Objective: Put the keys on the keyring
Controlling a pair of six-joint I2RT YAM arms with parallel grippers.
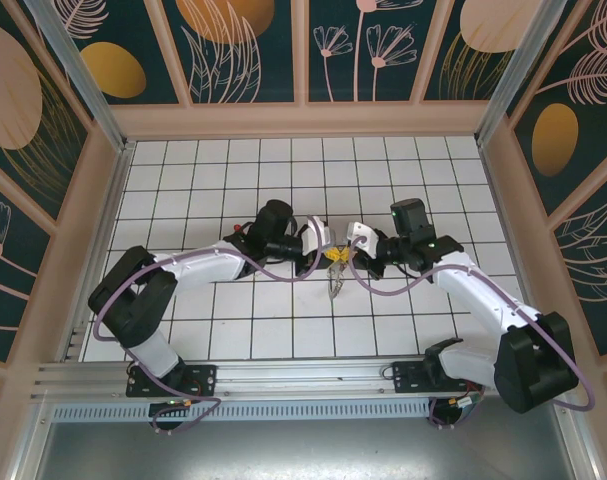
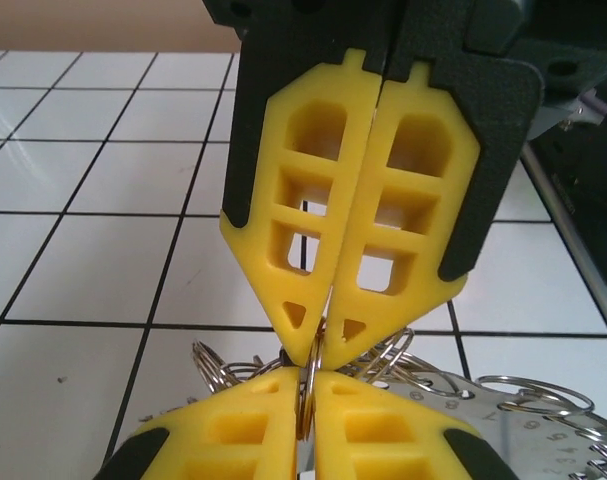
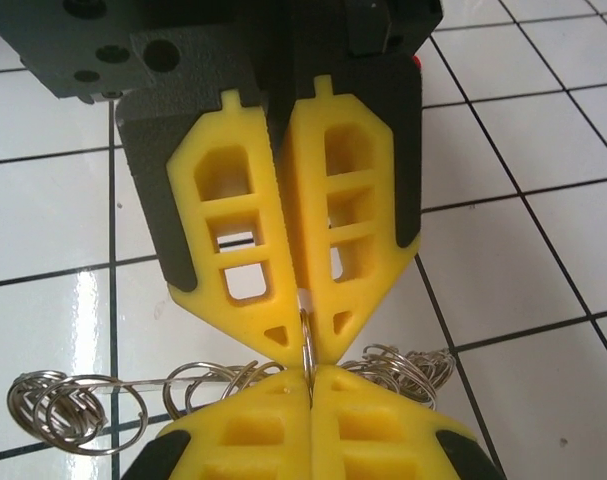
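Top external, left gripper (image 1: 327, 257), right gripper (image 1: 344, 253), both pinching keyring (image 1: 335, 287)

Above the white tiled table (image 1: 233, 330), small rings of the keyring (image 3: 58, 408) seem to hang.
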